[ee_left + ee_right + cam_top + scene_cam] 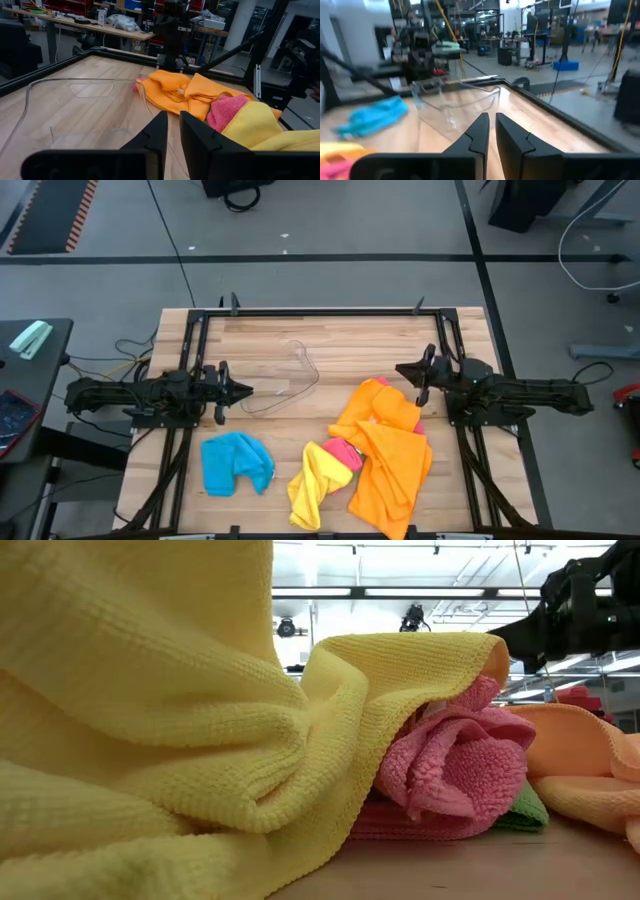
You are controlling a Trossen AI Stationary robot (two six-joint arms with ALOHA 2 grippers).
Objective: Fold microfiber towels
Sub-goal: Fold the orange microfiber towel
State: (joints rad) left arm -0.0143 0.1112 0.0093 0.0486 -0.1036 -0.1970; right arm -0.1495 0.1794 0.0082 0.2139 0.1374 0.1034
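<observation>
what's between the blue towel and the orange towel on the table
In the high view, the yellow towel and a bit of pink towel lie between the blue towel and the orange towel.

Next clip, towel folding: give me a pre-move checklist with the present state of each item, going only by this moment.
1. Left tool empty: ok, fingers nearly shut with nothing between them, above the clear tub.
2. Right tool empty: ok, fingers close together, no cloth in them, at the far edge of the orange towel.
3. Blue towel apart from the others: ok, it lies alone, crumpled.
4. Yellow towel free to lift: not ok, it overlaps the pink towel.
5. Green towel reachable: not ok, only a corner shows under the pink one.
6. Any towel folded: not ok, all are bunched.
</observation>
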